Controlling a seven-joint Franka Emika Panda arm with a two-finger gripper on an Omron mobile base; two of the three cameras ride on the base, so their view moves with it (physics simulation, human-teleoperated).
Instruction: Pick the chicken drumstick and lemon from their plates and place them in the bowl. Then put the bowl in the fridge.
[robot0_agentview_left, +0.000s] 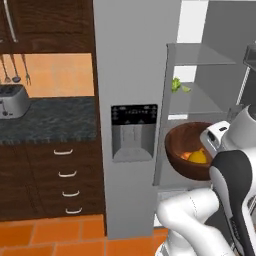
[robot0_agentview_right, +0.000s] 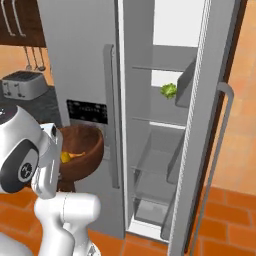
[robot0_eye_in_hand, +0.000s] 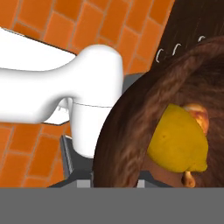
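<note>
Beside the fridge (robot0_agentview_right: 85, 65), w/ its right door swung wide open, the white arm held the bowl (robot0_agentview_left: 186, 147) up off the floor, roughly level w/ the water dispenser (robot0_agentview_left: 133, 132). Bowl was dark reddish-brown, tipped a bit toward the cameras, and carried the lemon (robot0_agentview_left: 198, 157) and, beside it, an orange-brown bit that looked like the chicken drumstick (robot0_eye_in_hand: 197, 114). Pincer itself was hidden behind the bowl and the arm's wrist, so can't tell if its jaws were apart or clamped on the rim; the bowl being aloft suggested a grip. Fridge interior showed glass shelves (robot0_agentview_right: 160, 122), w/ a small green leafy item (robot0_agentview_right: 168, 90) on an upper one. Judged step: both foods already loaded, bowl in transit to the fridge. Next move prob. needs carrying the bowl sideways around the door edge, kept level, onto a bare shelf.
</note>
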